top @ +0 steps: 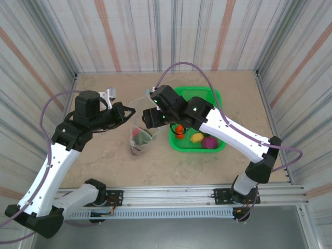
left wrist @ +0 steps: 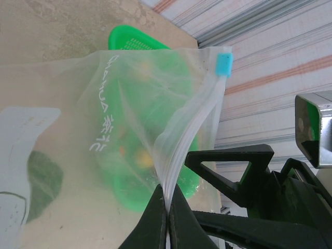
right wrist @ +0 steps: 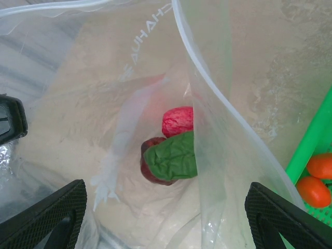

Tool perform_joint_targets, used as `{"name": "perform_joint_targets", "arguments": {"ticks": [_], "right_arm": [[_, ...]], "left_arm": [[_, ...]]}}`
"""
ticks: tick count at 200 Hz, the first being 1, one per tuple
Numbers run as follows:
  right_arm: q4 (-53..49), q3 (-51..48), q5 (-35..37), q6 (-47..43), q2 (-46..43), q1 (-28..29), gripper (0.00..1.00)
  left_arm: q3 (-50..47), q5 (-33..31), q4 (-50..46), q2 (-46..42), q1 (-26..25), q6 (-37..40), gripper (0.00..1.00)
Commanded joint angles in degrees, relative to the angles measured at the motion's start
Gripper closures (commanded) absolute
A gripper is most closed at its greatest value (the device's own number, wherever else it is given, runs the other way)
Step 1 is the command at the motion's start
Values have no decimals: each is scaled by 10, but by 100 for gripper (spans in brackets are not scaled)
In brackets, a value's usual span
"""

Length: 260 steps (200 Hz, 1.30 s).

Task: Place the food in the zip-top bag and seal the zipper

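The clear zip-top bag (top: pixel 139 137) hangs open at mid table, its bottom resting on the tabletop. My left gripper (left wrist: pixel 167 199) is shut on the bag's zipper (left wrist: pixel 189 137) edge, holding it up; the light-blue slider (left wrist: pixel 223 64) sits at the top corner. In the top view the left gripper (top: pixel 133 110) is at the bag's left rim. My right gripper (right wrist: pixel 168 220) is open above the bag's mouth, with nothing between its fingers (right wrist: pixel 57 212). Inside the bag lie a green leafy piece (right wrist: pixel 174 155), a magenta one (right wrist: pixel 178 121) and a dark red one (right wrist: pixel 149 168).
The green mesh basket (top: pixel 218 98) stands right of the bag, holding an orange-red piece (top: pixel 179 128), a yellow one (top: pixel 196 137) and a magenta one (top: pixel 209 142). Two orange-red pieces (right wrist: pixel 320 167) show in the basket (right wrist: pixel 310 142). Corrugated walls enclose the table.
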Motion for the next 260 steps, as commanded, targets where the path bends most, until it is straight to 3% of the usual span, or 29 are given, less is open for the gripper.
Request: {"name": "perform_joint_targets", "arguments": {"ticks": [1,56,99,135,181,231,260], "right_arm": [[-15,18,8,-19,3,2,18],[30,39,-101,-59,-51,-18,21],[47,-13,-138,-51,-130,-123,22],[-12,-142,-91,-20,-173,-223,22],[-54,-295,-3,-27,-168,-253,19],[-7,-358,29,-31,-105,-290,5],[31,-355,28,-40,-49,-308,4]], "left_arm": [[4,4,10,-7,-3,8,100],[-9,-14,0,-11,-4,29,100],[-12,-15,-3,-16,-4,32,100],[-10,-9,-5,-21,-4,41,100],[-20,6,-6,-31,-6,43,100],[-36,14,0,-32,-8,51,100],[-50,20,7,-34,-8,50,100]]}}
